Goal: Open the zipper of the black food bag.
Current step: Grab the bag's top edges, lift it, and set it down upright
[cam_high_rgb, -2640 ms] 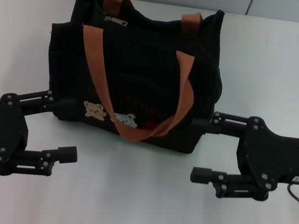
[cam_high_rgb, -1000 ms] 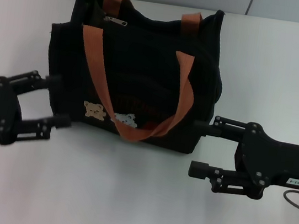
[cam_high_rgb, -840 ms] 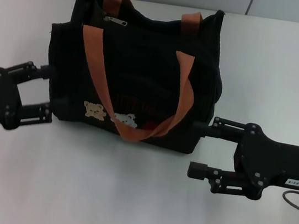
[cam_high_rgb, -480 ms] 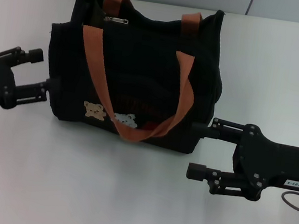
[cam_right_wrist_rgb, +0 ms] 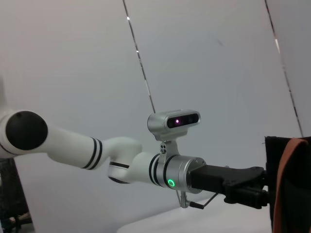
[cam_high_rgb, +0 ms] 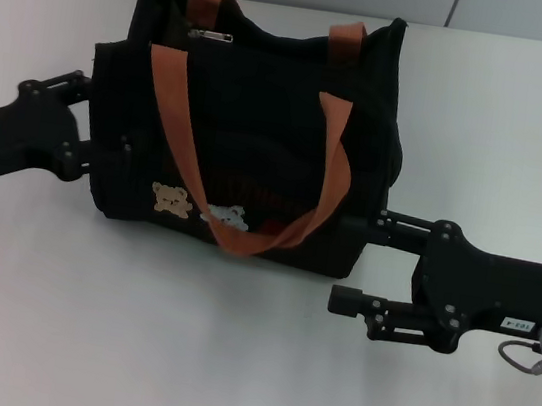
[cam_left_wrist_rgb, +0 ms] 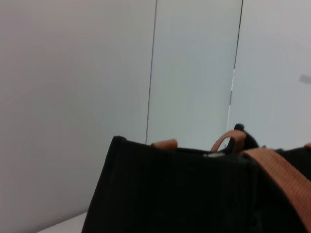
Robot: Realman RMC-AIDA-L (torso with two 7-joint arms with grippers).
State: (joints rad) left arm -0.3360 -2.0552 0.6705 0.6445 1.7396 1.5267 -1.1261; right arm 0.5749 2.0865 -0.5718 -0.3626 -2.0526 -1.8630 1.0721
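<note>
Item one, the black food bag [cam_high_rgb: 251, 130]: you have it upright on the white table [cam_high_rgb: 229, 359], toward the far edge, its front face with the small bear patches [cam_high_rgb: 200, 207] turned to you; two orange-brown strap handles [cam_high_rgb: 177, 119], the nearer one draped down the front of the bag in a loop that ends just beside the patches.

Item two, the zipper [cam_high_rgb: 211, 35]: it runs along the bag's top edge; its small silver pull tab lies at the bag's far left corner, between the ends of the rear handle; the top reads as closed along the stretch you can see.

Item three, the left gripper [cam_high_rgb: 95, 123]: you find it pressed against the bag's left side wall, about mid-height; its fingers spread apart, one behind the bag's left edge and one in front of it, both touching or nearly touching the fabric, clamped on nothing; well below the pull tab.

Item four, the right gripper [cam_high_rgb: 359, 261]: it sits at the bag's lower right front corner; fingers wide apart, the farther one touching the bag's right corner, the nearer one clear of the bag over the table.

Item five, the wall panels [cam_left_wrist_rgb: 194, 73] behind the bag: pale, with thin dark seams.
</note>
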